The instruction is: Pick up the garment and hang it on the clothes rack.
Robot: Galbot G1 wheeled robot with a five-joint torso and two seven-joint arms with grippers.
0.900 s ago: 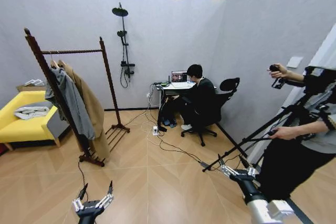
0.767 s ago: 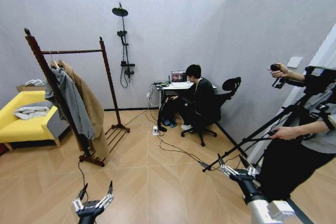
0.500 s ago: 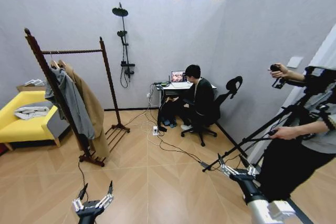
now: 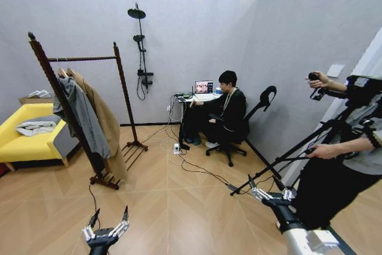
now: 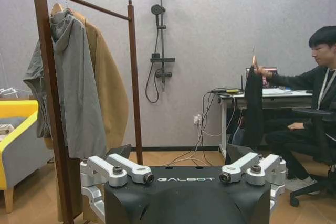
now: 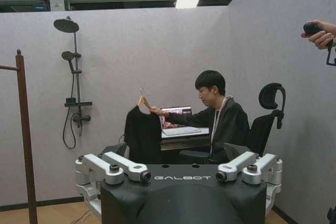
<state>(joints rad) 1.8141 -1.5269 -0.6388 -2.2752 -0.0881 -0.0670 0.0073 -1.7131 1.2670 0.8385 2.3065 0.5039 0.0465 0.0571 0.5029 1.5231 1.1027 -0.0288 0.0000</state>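
1. Grey walls closed off a room with a pale wood floor; the clothes rack [image 4: 77, 111] stood at the robot's left, a yellow sofa [image 4: 27, 138] behind it, a black shower stand [image 4: 141, 52] on the back wall, and a small work surface [image 4: 200, 98] with a laptop beside it.
2. At that surface a seated person held up the garment [image 6: 142, 135], a black top on a light wooden hanger, one hand [image 6: 155, 111] at the hanger. It hung well apart from the robot and from the rack.
3. Both robot hands were low and free of load: the left hand [image 4: 107, 224] had its fingers spread wide, and the right hand [image 4: 268, 193] looked spread too, holding nothing.
4. On the rack's rail a grey garment [image 5: 71, 87] and a tan coat [image 5: 107, 93] already hung close together near one post.
5. Likely risks, as I judge them: the handover could fail if a hand closed on loose cloth and not the hanger, letting the top slide off. Cables [image 4: 191, 168] trailed across the floor between robot and surface, and a tripod [image 4: 298, 153] stood near the right arm, so driving or reaching could snag either. Hooking the rail beside the two hung coats might knock them.
6. Legible writing: "GALBOT" [image 5: 186, 179] in pale letters on the black wrist housing, seen in both wrist views. The laptop screen was too small to read.
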